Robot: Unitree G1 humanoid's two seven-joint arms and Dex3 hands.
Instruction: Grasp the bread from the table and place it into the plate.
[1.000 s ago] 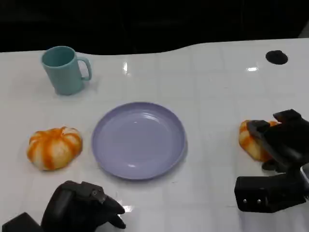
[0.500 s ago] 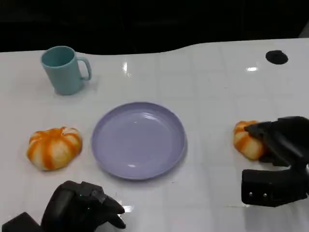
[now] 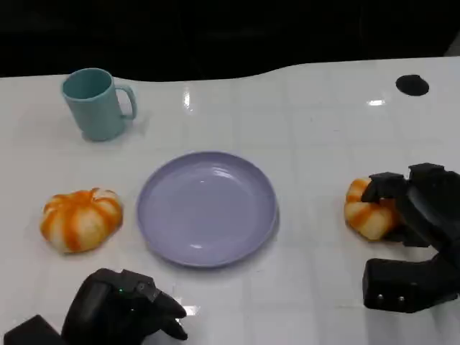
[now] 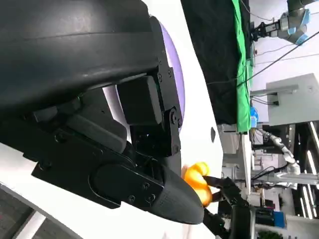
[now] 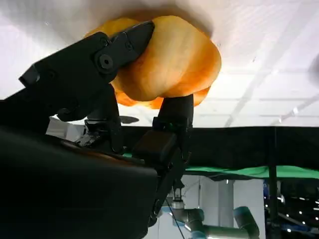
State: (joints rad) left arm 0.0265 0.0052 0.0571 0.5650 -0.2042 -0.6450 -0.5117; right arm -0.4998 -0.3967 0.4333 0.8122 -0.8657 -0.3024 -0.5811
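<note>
White table (image 3: pixel 316 108) with mug (image 3: pixel 95 104), plate (image 3: pixel 207 208), two breads (image 3: pixel 80 218).

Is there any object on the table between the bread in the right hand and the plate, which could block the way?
Nothing visible does. The right hand grips the bread, and only bare white table lies between it and the plate. The cup and the second bread sit beyond the plate, off that path.

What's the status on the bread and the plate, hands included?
Right hand gripping the right bread, still on the table. Left hand idle near the table's front edge, holding nothing. Plate bare, path to it unobstructed. Second bread left of plate.
</note>
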